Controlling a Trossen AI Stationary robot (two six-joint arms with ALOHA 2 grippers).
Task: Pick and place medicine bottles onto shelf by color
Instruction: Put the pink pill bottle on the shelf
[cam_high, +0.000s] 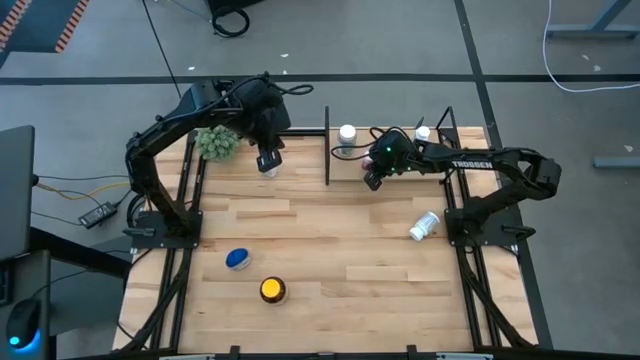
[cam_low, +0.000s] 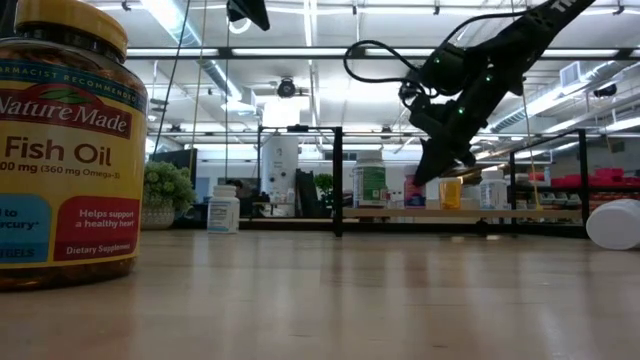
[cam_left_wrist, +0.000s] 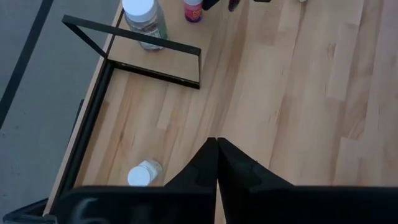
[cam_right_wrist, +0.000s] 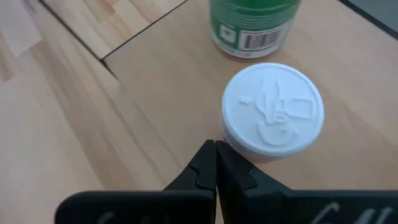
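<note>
Right tool (cam_high: 372, 182) is hovering clenched, empty, over the shelf (cam_high: 345, 168) beside a white-capped bottle (cam_right_wrist: 272, 109). Left tool (cam_high: 267, 163) is hanging clenched, empty, over the tabletop's (cam_high: 330, 250) far-left.

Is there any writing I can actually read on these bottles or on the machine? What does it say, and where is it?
"Nature Made", "Fish Oil", "360 mg Omega-3", "Helps support a healthy heart", "Dietary Supplement": on the big amber yellow-lidded bottle.
"TROSSEN": on the dark right arm.
Green-labelled bottle: barcode only, print unreadable.
White cap: raised symbols, not legible.
Small white bottle: label too small.
</note>
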